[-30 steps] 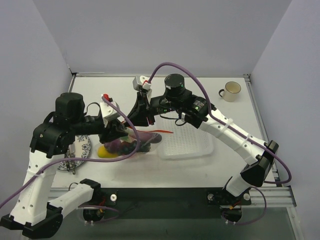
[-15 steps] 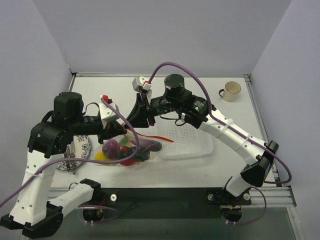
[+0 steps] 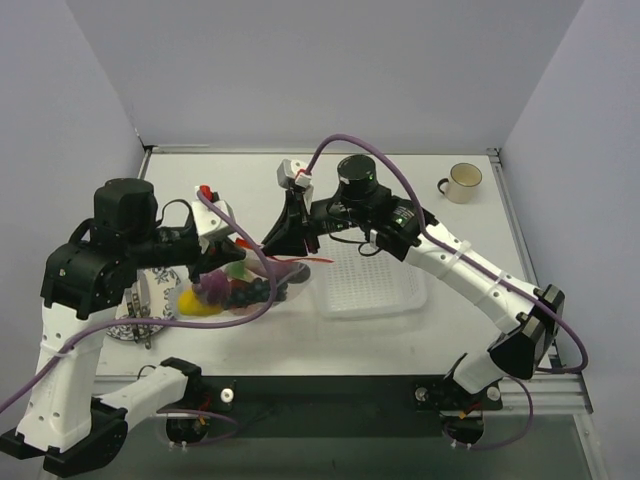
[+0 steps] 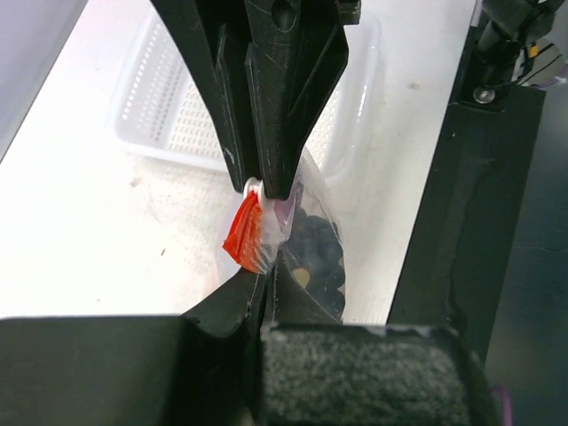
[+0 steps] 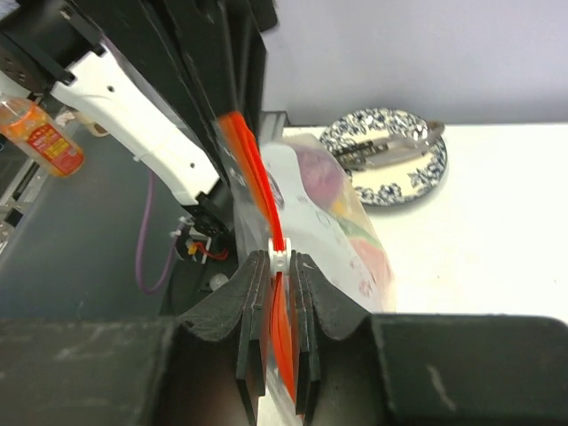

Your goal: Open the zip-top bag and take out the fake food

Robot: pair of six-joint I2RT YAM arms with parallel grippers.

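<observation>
The bag [image 3: 250, 295] lies left of centre in the top view, moved leftward since a second ago, with the food [image 3: 215, 290] still inside. The left gripper [image 4: 266, 271], partly open a second ago, is now clenched on the bag edge beside the strip [image 4: 243, 235]. The right gripper [image 5: 280, 263] clamps the strip at the slider [image 5: 279, 255]. With both sides gripped, pulling apart looks feasible. The jaws hide whether the seal has parted, and the food pieces blur behind the plastic.

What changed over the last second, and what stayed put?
The left gripper closed on the mouth of the zip-top bag, and its arm drew back left, dragging the bag and fake food slightly left. The right gripper stayed clamped on the orange zip strip. The basket, cup and plate did not move.
</observation>
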